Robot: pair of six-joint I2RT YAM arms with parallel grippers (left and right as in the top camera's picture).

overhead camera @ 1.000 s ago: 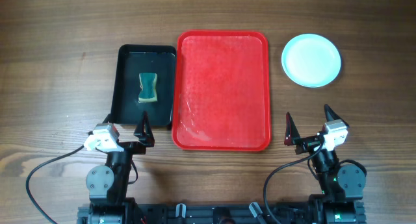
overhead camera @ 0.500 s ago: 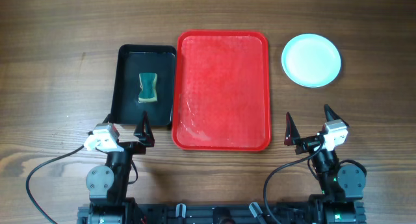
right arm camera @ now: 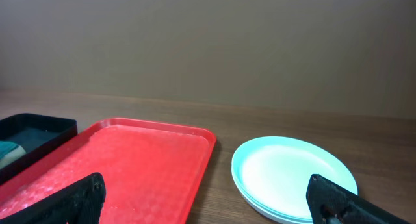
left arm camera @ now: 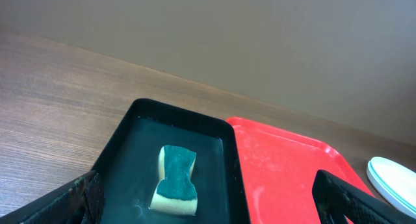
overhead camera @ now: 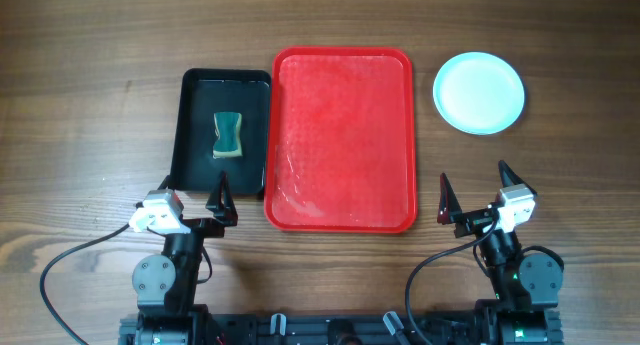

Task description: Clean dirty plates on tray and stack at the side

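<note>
Beyond the right tool (overhead camera: 473,172), stacked plates (overhead camera: 478,92), red tray (overhead camera: 342,135) left of them

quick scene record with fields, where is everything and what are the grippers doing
tray: red, no plates on it
plates: stacked on the table, right of the tray
black tray: just left of the red one
sponge: lying in the black tray
left gripper: open, empty, by the black tray's near edge
right gripper: open, empty, nearer than the plates
</note>
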